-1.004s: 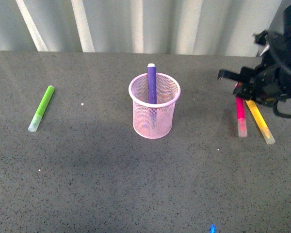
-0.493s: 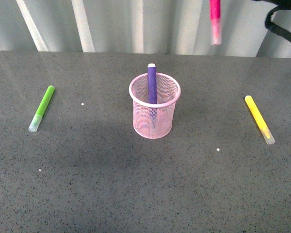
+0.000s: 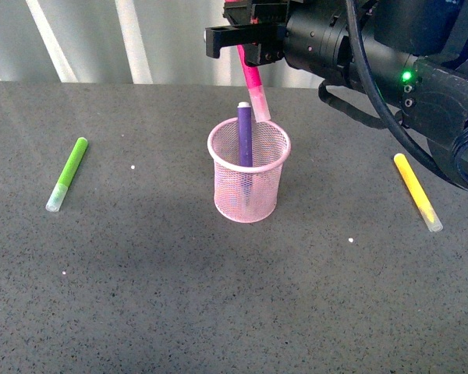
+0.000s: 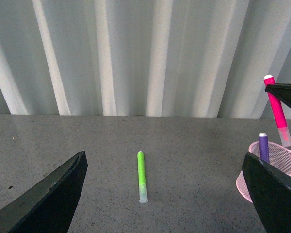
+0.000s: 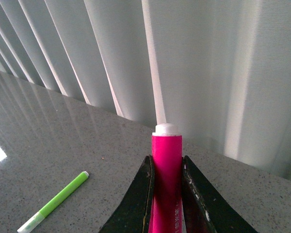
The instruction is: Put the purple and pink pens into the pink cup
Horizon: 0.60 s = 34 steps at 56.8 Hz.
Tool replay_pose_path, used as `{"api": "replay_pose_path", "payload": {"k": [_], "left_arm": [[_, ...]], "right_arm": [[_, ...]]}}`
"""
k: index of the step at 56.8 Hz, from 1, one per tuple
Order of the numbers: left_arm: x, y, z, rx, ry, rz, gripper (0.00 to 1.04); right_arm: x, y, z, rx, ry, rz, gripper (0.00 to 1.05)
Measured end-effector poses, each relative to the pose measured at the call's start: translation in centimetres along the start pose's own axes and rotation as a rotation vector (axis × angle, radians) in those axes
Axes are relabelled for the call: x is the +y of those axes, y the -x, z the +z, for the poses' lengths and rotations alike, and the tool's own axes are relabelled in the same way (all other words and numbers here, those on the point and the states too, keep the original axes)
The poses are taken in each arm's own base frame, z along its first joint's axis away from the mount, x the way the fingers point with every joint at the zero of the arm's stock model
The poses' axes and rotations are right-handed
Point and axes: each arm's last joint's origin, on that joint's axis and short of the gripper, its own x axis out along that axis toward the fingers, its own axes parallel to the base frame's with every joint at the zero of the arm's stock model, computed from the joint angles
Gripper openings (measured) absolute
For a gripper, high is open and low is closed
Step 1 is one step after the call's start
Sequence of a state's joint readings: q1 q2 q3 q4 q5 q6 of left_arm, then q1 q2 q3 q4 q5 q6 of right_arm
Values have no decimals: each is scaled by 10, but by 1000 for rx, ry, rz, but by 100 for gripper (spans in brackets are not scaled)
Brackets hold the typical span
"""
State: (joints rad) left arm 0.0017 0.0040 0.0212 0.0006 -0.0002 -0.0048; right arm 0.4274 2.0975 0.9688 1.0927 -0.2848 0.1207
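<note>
The pink cup (image 3: pixel 248 181) stands at the table's middle with the purple pen (image 3: pixel 244 134) upright inside it. My right gripper (image 3: pixel 246 48) is shut on the pink pen (image 3: pixel 254 87), which hangs tilted, clear cap down, just above the cup's far rim. In the right wrist view the pink pen (image 5: pixel 167 170) sits clamped between the fingers (image 5: pixel 141 201). My left gripper (image 4: pixel 169 194) is open and empty; its view shows the cup (image 4: pixel 271 170), the purple pen (image 4: pixel 264 147) and the pink pen (image 4: pixel 277 110) off to one side.
A lime-green pen (image 3: pixel 67 173) lies at the left of the table, also in the left wrist view (image 4: pixel 142 176) and the right wrist view (image 5: pixel 53 202). A yellow pen (image 3: pixel 417 191) lies at the right. White curtains (image 3: pixel 140 39) hang behind the table.
My right gripper lifted the pink pen from beside the yellow pen, carried it up and leftward, and now holds it over the cup. The purple pen and cup have not moved.
</note>
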Motion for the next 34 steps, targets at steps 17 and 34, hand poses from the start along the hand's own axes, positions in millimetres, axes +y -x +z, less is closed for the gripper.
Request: {"api": "replay_pose_path", "payload": {"k": [17,34], "left_arm": [[0,0,0,0,0,0,98],[0,0,0,0,0,0,98]], "right_arm": [[0,-2,-17,20,-15,19,11],[1,2,-25,25,-40,29,11]]}}
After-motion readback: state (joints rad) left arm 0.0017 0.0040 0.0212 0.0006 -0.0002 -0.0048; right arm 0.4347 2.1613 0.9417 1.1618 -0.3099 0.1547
